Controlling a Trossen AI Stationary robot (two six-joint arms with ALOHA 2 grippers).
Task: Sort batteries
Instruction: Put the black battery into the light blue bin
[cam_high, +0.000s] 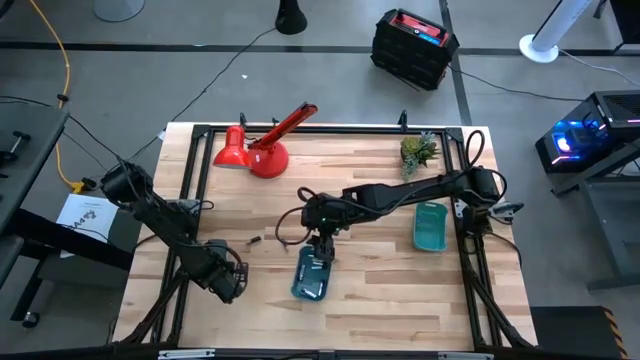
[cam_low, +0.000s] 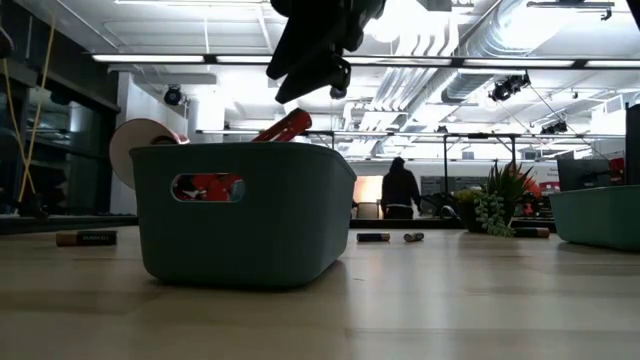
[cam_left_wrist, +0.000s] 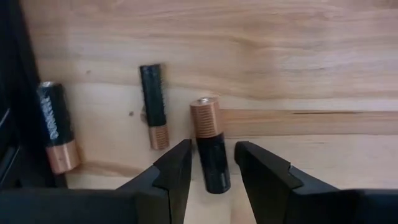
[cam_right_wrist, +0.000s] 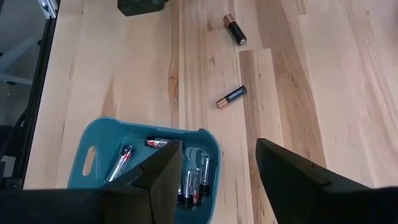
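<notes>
Pale plank table (cam_high: 380, 300), open workshop beyond.

Closest to the action: one battery (cam_left_wrist: 205, 118), copper and black, flat on the wood toward the table's front left. Flanked by the left gripper (cam_left_wrist: 211, 152), low over the planks, set narrow, with a sliver of bare wood showing on each side, so not yet pinched. Just beside it, two more batteries (cam_left_wrist: 154, 106), also loose and lying flat.

Judged step: picking up that battery for sorting. Next move, most likely: closing squarely on the black body, lifting clear without nudging the neighbours, then carrying toward a tray. Some risk of rolling if pinched off-centre.

Farther out, mid-table: near teal tray (cam_high: 312, 275), already holding several batteries (cam_right_wrist: 193, 177). Directly above it, the right gripper (cam_right_wrist: 219, 146), spread wide and holding nothing. Past that tray, two stray batteries (cam_right_wrist: 231, 96), well apart on bare planks.

Toward the right edge: second teal tray (cam_high: 430, 227), contents not discernible. Along the back edge: red desk lamp (cam_high: 262, 150) and small potted plant (cam_high: 419, 150).

Around the table: grey floor, trailing cables, black case (cam_high: 413, 45) behind. Overhead strip lights, and a person (cam_low: 401, 190) standing far off.
</notes>
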